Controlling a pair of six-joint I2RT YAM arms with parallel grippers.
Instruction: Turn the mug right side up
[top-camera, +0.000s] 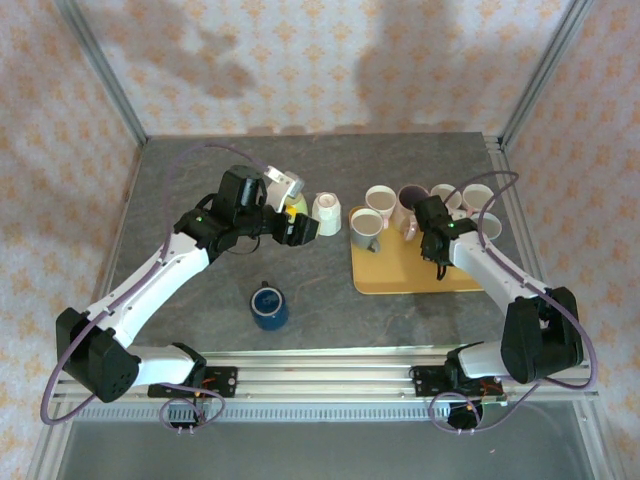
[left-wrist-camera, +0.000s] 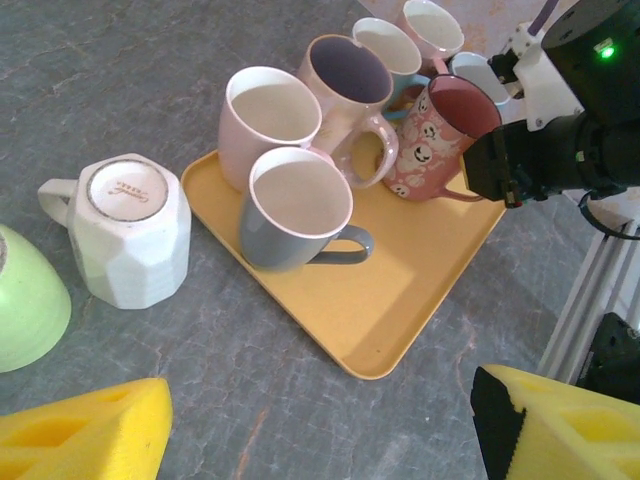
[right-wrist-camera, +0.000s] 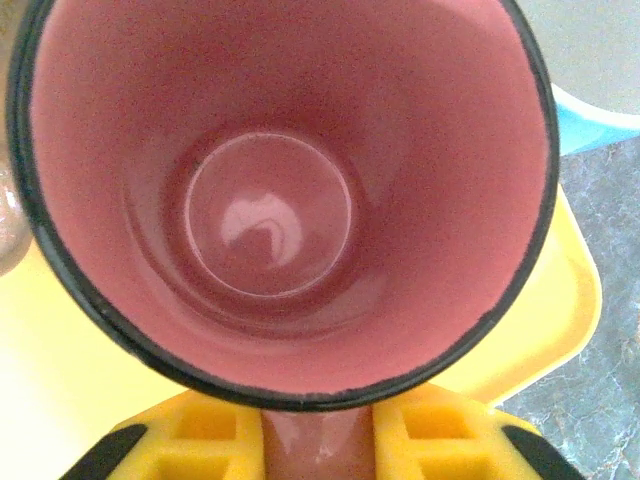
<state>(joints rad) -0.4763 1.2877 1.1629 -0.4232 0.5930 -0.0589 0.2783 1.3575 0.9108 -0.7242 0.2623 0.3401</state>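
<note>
- Right wrist view looks straight down into the mouth-up, pink-lined ceramic mug with a dark rim. Its handle runs between the yellow pads of the right pincer, which is opening.
- Left wrist view shows this mug, smiley faces printed outside, tilted over the far corner of the yellow plastic tray, close beside other upright mugs. The lean suggests it is not yet set down flat.
- Left pincer hovers released over the grey stone-look table, grasping nothing.
- White faceted ceramic mug stands base-up just beside the tray, ahead of that pincer, probably awaiting its turn.
</note>
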